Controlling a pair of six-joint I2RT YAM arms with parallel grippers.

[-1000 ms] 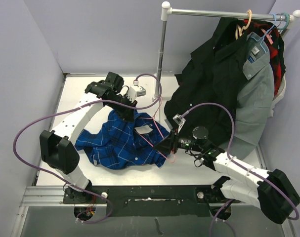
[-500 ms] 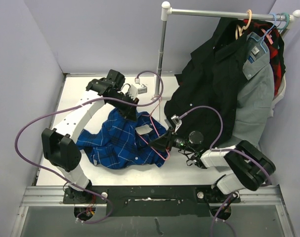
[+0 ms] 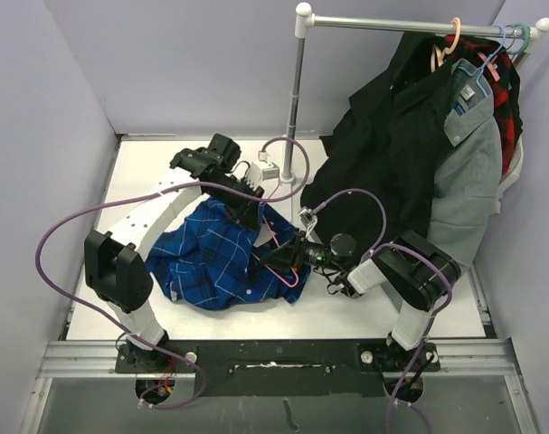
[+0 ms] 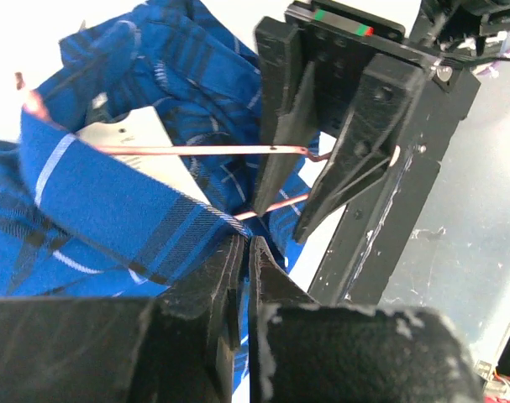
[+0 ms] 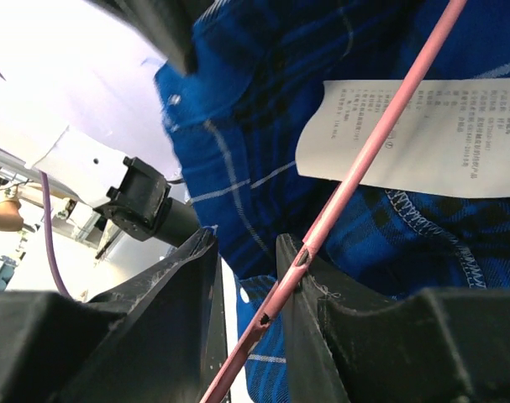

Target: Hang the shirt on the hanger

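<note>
The left gripper (image 4: 242,243), jaws shut on an edge of the royal-blue button-up shirt with thin white plaid lines (image 3: 206,262), should probably be lifting that edge taut. Meanwhile, to its right, the right gripper (image 3: 276,257), clamping the thin pink wire hanger (image 5: 382,126), is feeding one arm underneath. The shirt is lying crumpled on the white table (image 3: 147,172) (white paper label (image 5: 465,143) showing).

The shirt (image 3: 211,258) is royal blue with thin white plaid lines and darker bands, and has a white tag (image 5: 423,138). The hanger (image 5: 381,126) is pink. Up at 2 o'clock there's a black jacket (image 3: 383,163), a grey shirt (image 3: 478,181) and some red-black plaid (image 3: 507,95). Cables (image 3: 41,260) are purple, table (image 3: 165,158) is white.
</note>
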